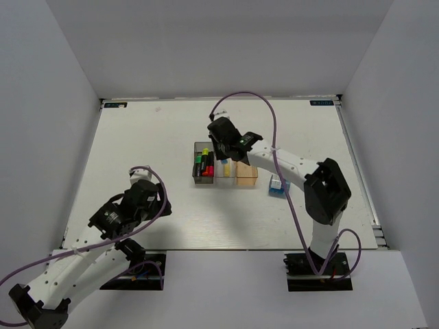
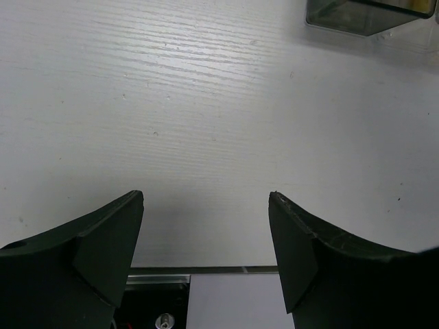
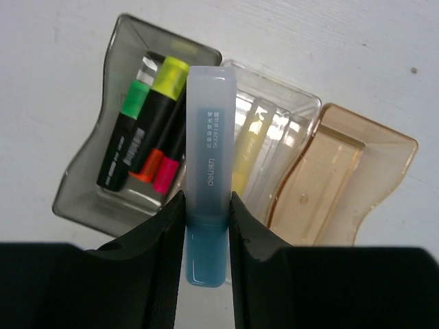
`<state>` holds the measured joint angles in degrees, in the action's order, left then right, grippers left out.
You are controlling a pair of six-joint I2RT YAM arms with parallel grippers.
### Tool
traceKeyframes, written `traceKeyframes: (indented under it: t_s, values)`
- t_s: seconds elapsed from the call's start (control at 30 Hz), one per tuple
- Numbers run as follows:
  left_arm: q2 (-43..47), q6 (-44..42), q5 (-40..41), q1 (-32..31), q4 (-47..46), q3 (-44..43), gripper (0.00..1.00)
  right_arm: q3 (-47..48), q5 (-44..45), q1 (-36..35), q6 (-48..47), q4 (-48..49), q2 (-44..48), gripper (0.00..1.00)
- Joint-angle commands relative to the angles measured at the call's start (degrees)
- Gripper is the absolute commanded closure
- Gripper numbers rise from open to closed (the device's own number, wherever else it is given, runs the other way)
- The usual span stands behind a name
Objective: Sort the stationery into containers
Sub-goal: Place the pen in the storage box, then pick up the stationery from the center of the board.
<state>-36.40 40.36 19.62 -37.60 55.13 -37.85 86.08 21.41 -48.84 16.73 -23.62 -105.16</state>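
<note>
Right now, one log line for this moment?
right hand: shut on blue stick, over bin row | left hand: open, empty | grey bin: holds highlighters

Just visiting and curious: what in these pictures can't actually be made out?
- Right wrist view: the small print on the blue stick held in the right hand is too small to read; glare blurs the count of yellow sticks in the clear bin.
- Left wrist view: the dark grey bin is cut off by the top edge.
- Top view: the blue block is too small to identify.
</note>
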Motion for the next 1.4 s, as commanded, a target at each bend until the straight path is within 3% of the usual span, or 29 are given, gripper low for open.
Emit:
traceKeyframes:
  t_s: [0.0, 0.17, 0.27, 0.33, 0.4, 0.47, 0.6, 0.7, 0.73, 0.8, 0.83, 0.87, 0.93, 0.97, 1.0, 1.03, 1.1, 1.17, 1.2, 1.37]
  values:
    - [0.98, 0.68, -0.63, 0.16, 0.06, 0.75, 0.16, 5.41, 0.65, 1.02, 4.71, -2.84, -2.94, 1.00]
    - [1.60, 0.69, -0.63, 0.25, 0.15, 1.46, 0.16, 5.85, -2.33, 1.99, 4.19, -3.89, -4.96, 0.91]
    - [1.07, 0.69, -1.07, 0.25, -0.29, 1.46, 0.16, 5.15, -2.51, 2.52, 4.27, -3.81, -4.96, 0.90]
    - [0.72, 0.60, -1.33, 0.16, -0.55, 1.37, 0.16, 5.23, -2.95, 2.87, 3.84, -3.89, -4.96, 0.84]
    - [0.28, 0.77, -1.51, 0.25, -0.99, 1.11, 0.16, 5.50, -4.17, 3.40, 3.22, -4.59, -4.88, 0.63]
    - [0.10, 0.60, -1.69, 0.16, -1.43, 0.93, 0.16, 4.98, -4.79, 3.40, 2.35, -4.60, -4.26, 0.50]
    - [-0.60, 0.16, -1.78, 0.25, -1.61, 0.41, 0.16, 2.34, -8.30, 3.49, -1.35, -2.32, -0.13, 0.37]
    - [-1.30, -0.54, -2.39, 0.25, -2.22, -0.03, 0.19, 1.72, -10.42, 3.92, -5.72, -4.32, 3.12, 0.40]
    - [-1.48, -1.33, -2.56, 0.25, -2.14, -0.21, 0.28, 1.55, -10.51, 3.93, -7.57, -5.12, 5.91, 0.45]
    - [-1.83, -2.47, -3.18, 0.25, -1.79, -1.52, 0.47, -2.04, -6.14, 5.06, -14.00, -6.43, 8.65, 0.74]
    - [-2.00, -3.17, -3.18, 0.08, -1.61, -1.79, 0.70, -3.80, -2.29, 5.68, -15.40, -6.70, 13.71, 0.83]
    - [-2.01, -3.88, -3.27, 0.25, -1.09, -2.14, 0.77, -6.78, 1.93, 7.08, -14.89, -8.27, 15.41, 0.94]
    - [-1.74, -4.32, -3.18, 0.16, -1.61, -1.88, 0.81, -11.27, 6.09, 10.58, -13.14, -9.60, 20.25, 0.94]
    - [-1.65, -4.76, -3.27, 0.16, -2.30, -1.62, 0.80, -12.85, 6.54, 11.65, -12.08, -10.74, 23.13, 0.88]
    - [-1.65, -4.94, -3.62, 0.16, -2.83, -1.27, 0.75, -17.83, 6.37, 12.36, -9.64, -11.36, 26.03, 0.55]
    - [-2.00, -5.11, -3.79, 0.16, -3.80, -0.74, 0.57, -19.45, 6.36, 13.76, -8.39, -12.15, 27.45, 0.46]
    - [-2.79, -4.85, -5.19, 0.16, -5.03, -0.21, 0.44, -23.74, 6.97, 14.30, -3.50, -13.03, 31.15, 0.27]
    - [-3.85, -4.50, -5.90, 0.25, -6.26, 0.23, 0.33, -25.34, 7.07, 15.61, -0.14, -14.44, 32.30, 0.16]
    - [-4.11, -4.41, -6.69, 0.16, -6.53, 0.40, 0.33, -25.96, 7.15, 15.88, 1.97, -14.61, 32.13, 0.10]
    - [-2.71, -3.45, -7.84, 0.25, -7.67, 2.16, 0.31, -24.48, 0.74, 18.78, 6.90, -17.69, 26.69, 0.10]
